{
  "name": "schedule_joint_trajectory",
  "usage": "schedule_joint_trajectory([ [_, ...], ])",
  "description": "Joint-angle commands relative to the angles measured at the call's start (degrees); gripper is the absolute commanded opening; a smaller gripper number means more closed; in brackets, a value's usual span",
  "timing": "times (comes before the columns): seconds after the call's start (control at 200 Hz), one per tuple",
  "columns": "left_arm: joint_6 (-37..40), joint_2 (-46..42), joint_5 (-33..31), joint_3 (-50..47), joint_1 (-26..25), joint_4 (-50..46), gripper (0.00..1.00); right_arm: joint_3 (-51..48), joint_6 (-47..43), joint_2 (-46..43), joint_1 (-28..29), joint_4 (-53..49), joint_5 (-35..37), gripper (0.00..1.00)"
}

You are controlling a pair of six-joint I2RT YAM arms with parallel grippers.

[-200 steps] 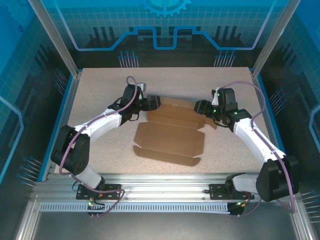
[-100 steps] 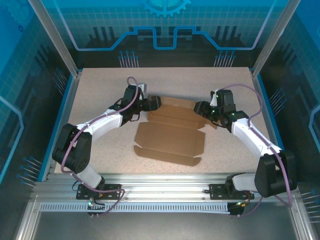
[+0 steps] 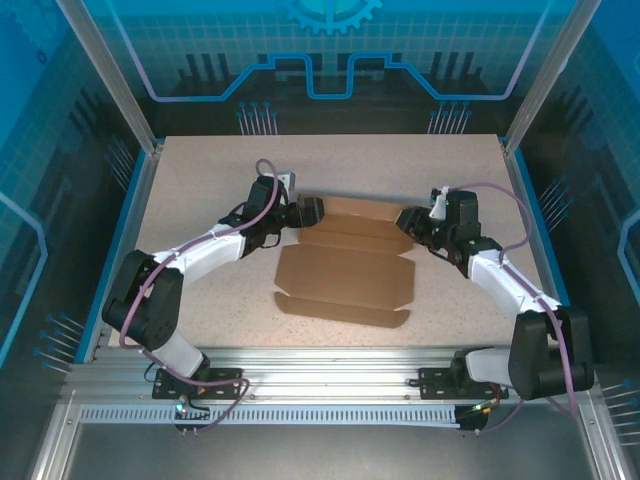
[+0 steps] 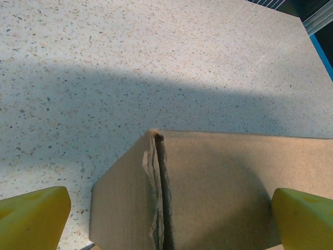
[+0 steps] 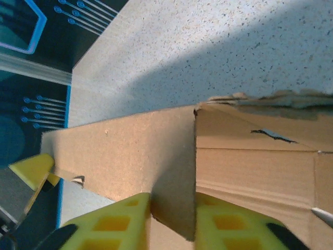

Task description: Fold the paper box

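Brown paper box (image 3: 345, 275) lay mostly flat on the table (image 3: 200, 180), folding seemingly barely begun: the right gripper (image 3: 406, 218) was closing on its far-right flap, and the left gripper (image 3: 313, 210) stood open astride its far-left corner.

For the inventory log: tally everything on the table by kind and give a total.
paper box: 1
Total: 1
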Motion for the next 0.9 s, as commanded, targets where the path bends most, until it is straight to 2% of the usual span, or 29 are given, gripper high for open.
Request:
schedule_joint_trajectory([
  [0.0,0.47,-0.4,-1.35,-1.78,-0.49,-4.22,0.99,-0.4,0.48,-1.1,-1.13,2.14,-0.99,0.36],
  [0.105,0.23,-0.35,-1.87,-1.46,-0.49,-4.82,0.99,-0.69,-0.6,-2.21,-1.87,0.29,-0.33,0.41],
  [0.5,0.36,-0.25,-2.36,-0.4,-0.52,-5.87,0.99,-4.42,-11.81,-10.54,-5.18,-10.36,0.47,0.44],
  [0.715,0.22,0.11,-2.16,-0.26,-0.49,-6.02,0.99,-8.02,-12.74,-9.89,-6.0,-9.11,4.79,0.33],
  [0.896,0.54,-0.16,-2.32,-0.21,-0.49,-6.09,0.99,-8.56,-11.57,-5.46,-5.56,-5.0,7.92,0.3],
])
